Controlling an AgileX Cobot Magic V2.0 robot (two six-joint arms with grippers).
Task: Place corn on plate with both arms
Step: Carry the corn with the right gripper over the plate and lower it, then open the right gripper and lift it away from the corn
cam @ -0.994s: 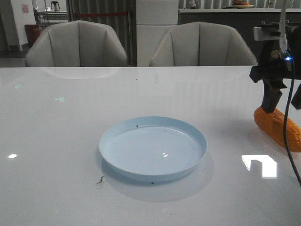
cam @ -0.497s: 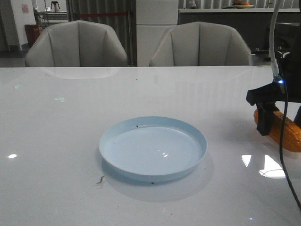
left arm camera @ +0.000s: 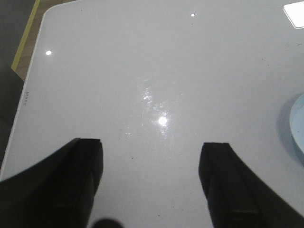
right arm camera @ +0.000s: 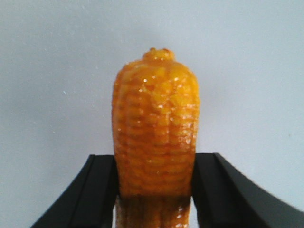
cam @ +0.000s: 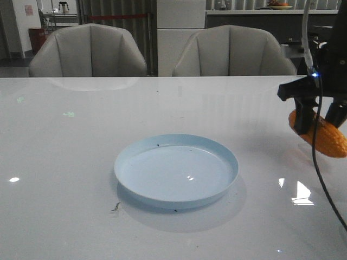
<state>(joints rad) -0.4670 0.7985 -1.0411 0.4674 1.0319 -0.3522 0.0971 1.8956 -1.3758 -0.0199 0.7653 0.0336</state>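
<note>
The orange corn (cam: pixel 324 136) hangs tilted a little above the table at the far right, held by my right gripper (cam: pixel 317 120), which is shut on it. In the right wrist view the corn (right arm camera: pixel 155 123) stands between the two black fingers (right arm camera: pixel 97 190), both pressed against its sides. The pale blue plate (cam: pixel 123 168) lies in the middle of the table, empty, to the left of the corn. My left gripper (left arm camera: pixel 151 166) is open and empty over bare table; the plate's rim (left arm camera: pixel 298 123) shows at the edge of the left wrist view. The left arm is out of the front view.
A black cable (cam: pixel 320 162) with a small blue light dangles from the right arm. Two grey chairs (cam: pixel 89 51) stand behind the table's far edge. The table's corner and edge (left arm camera: pixel 28 90) show in the left wrist view.
My right gripper came down around the corn, shut on it and has lifted it off the table. The plate has not moved.
</note>
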